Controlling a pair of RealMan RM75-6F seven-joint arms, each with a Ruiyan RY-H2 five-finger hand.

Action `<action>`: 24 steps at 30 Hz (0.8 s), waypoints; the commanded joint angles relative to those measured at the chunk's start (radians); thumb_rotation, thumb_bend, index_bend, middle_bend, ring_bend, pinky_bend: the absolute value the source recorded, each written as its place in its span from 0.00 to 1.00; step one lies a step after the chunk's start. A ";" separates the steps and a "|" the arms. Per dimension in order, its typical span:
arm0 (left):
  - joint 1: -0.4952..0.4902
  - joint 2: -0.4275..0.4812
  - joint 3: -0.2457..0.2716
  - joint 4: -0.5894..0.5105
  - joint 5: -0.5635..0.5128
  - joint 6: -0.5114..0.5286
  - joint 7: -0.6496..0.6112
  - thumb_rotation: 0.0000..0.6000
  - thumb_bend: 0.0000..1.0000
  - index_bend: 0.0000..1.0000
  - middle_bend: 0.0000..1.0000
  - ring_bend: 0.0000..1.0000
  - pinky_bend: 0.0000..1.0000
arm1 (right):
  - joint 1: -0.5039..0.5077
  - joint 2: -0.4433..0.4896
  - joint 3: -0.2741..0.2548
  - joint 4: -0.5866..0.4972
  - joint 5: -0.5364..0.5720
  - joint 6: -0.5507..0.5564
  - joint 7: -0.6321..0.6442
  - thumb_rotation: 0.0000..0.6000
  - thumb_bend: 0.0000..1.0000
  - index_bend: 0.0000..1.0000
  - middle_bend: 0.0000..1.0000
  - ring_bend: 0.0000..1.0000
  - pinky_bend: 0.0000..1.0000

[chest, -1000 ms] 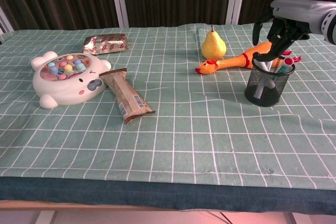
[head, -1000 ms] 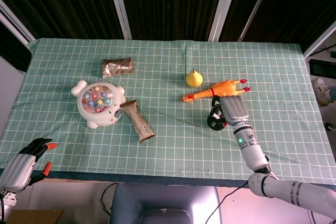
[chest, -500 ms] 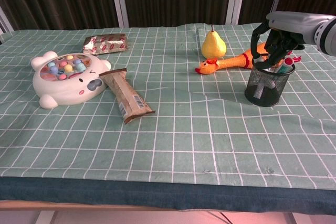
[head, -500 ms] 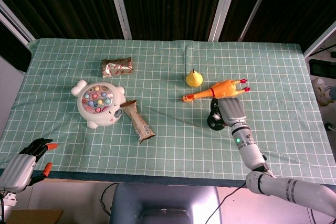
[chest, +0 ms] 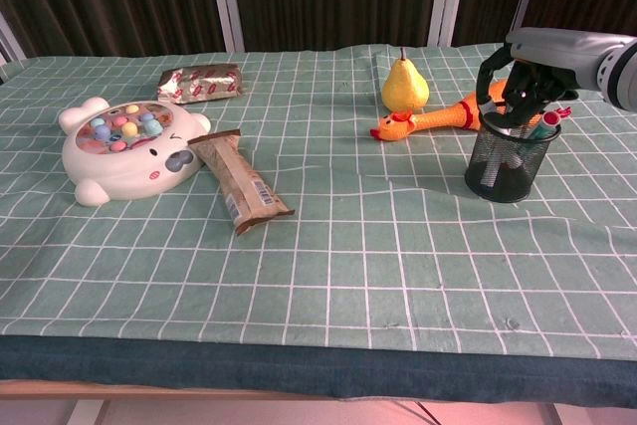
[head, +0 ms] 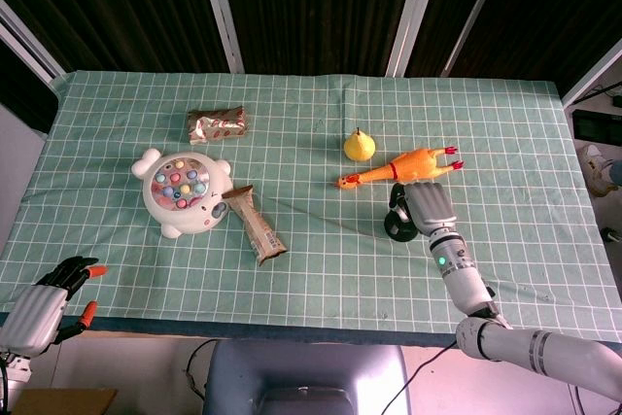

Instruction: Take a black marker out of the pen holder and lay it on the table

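Pen holder (chest: 510,163) (mesh, markers inside): my right hand (chest: 525,82) reaches in, grasp unclear; left hand (head: 44,298) empty, fingers apart.

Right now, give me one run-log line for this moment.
right hand: fingers reaching into mesh pen holder | black marker: not out yet | left hand: idle off table edge

Bright, even overhead light; both views sharp, shadows short and soft on the green checked table (chest: 398,246), background dark.
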 commanded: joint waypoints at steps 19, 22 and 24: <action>-0.004 0.000 0.000 -0.001 -0.005 -0.009 -0.002 1.00 0.46 0.27 0.16 0.12 0.35 | -0.027 0.083 0.059 -0.188 -0.101 0.118 0.086 1.00 0.72 0.78 1.00 1.00 1.00; -0.006 0.000 0.000 -0.001 -0.007 -0.012 -0.002 1.00 0.46 0.27 0.16 0.12 0.35 | -0.016 0.095 0.100 -0.252 -0.130 0.164 0.083 1.00 0.73 0.78 1.00 1.00 1.00; -0.006 0.000 -0.001 -0.002 -0.008 -0.014 0.000 1.00 0.46 0.27 0.16 0.12 0.35 | -0.004 0.087 0.111 -0.271 -0.128 0.181 0.064 1.00 0.73 0.78 1.00 1.00 1.00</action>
